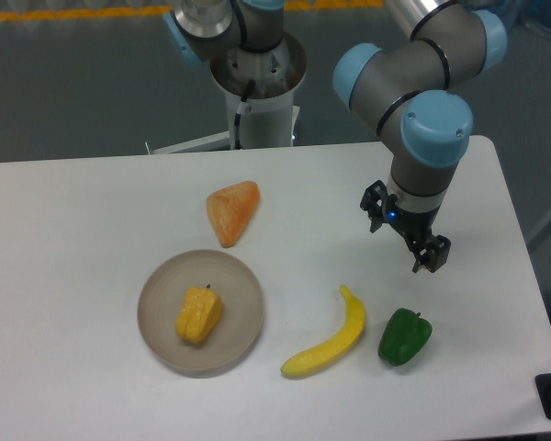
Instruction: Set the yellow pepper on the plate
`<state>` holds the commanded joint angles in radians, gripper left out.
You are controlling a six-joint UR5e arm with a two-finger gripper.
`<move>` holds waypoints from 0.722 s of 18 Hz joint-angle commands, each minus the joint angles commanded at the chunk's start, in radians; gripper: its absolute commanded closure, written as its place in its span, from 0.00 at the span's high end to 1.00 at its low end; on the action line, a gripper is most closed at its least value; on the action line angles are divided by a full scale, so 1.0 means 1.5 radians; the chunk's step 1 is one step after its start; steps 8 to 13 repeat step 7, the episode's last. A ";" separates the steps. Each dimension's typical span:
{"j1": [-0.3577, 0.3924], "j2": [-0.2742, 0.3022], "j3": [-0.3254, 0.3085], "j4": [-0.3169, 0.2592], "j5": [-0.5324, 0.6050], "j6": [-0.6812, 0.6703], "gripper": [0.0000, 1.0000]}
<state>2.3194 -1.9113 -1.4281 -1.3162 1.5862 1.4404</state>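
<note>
The yellow pepper [198, 314] lies on the round grey-beige plate [240, 287], a little left of the plate's middle. My gripper [406, 235] hangs above the right part of the table, far to the right of the plate and a little behind the green pepper. Its two fingers [432, 254] stand apart with nothing between them.
An orange wedge-shaped piece [231, 211] lies behind the plate. A long yellow banana [331, 342] lies right of the plate. A green pepper [404, 336] sits next to the banana's tip. The table's right edge is close to the gripper.
</note>
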 joint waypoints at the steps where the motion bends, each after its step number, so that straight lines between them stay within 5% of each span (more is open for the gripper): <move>1: 0.000 0.000 0.000 0.000 0.000 0.000 1.00; 13: -0.001 0.000 0.000 0.000 -0.003 0.000 1.00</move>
